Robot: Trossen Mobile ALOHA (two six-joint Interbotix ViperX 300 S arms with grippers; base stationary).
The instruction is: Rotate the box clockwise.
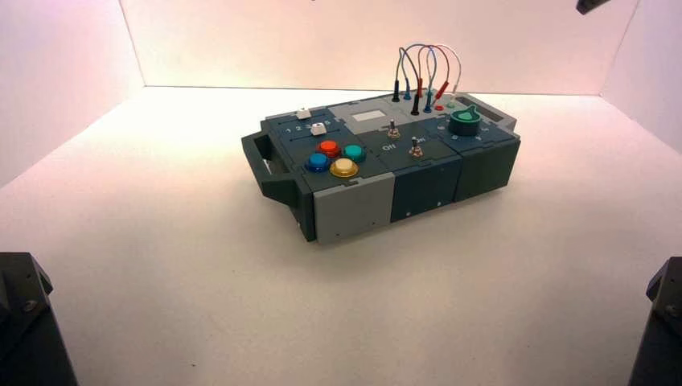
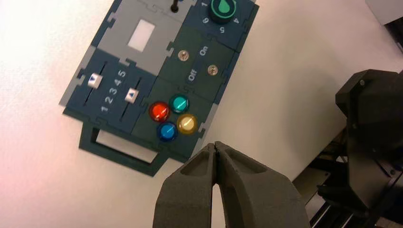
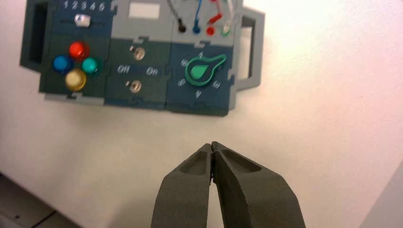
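The box (image 1: pixel 386 173) lies in the middle of the white table, turned a little, its handle end (image 1: pixel 269 165) toward the left. It carries four round buttons (image 1: pixel 334 158), two toggle switches (image 1: pixel 402 137), a green knob (image 1: pixel 464 121) and looped jumper wires (image 1: pixel 426 68). It also shows in the left wrist view (image 2: pixel 157 71) and the right wrist view (image 3: pixel 138 57). My left gripper (image 2: pixel 216 144) is shut and empty, held above the table off the box's button end. My right gripper (image 3: pixel 212 144) is shut and empty, held away from the box's long front side.
Both arms' bases sit at the near corners, left (image 1: pixel 24 322) and right (image 1: pixel 663 322). White walls close the table at the back and sides. A dark arm mount (image 2: pixel 375 123) shows beside the table edge in the left wrist view.
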